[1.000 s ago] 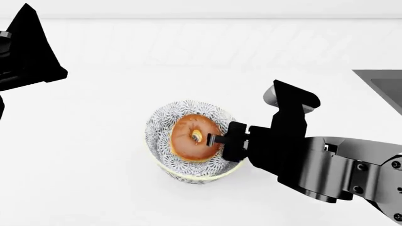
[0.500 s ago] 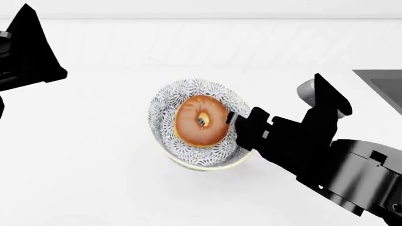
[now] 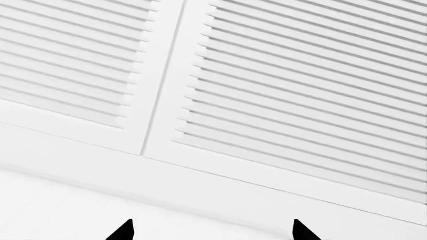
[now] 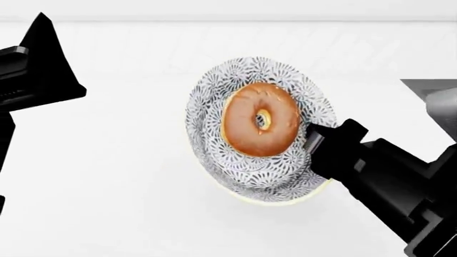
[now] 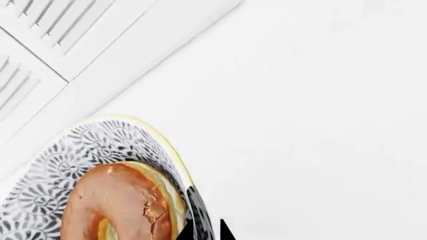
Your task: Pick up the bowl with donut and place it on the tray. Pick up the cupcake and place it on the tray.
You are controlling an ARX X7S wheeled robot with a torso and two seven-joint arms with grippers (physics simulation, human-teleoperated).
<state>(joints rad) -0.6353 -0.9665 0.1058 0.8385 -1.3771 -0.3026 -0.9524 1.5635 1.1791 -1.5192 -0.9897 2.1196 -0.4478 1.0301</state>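
White counter; louvered panels behind. Right pincer clamps bowl rim; left pincer wide.

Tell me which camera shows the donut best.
The head view: the donut shows whole there, ring and centre hole, lying in the tilted patterned bowl that the right gripper holds by its rim. The right wrist view catches only part of it, cut off at the frame edge. The left wrist view shows none of it, only louvred panels.
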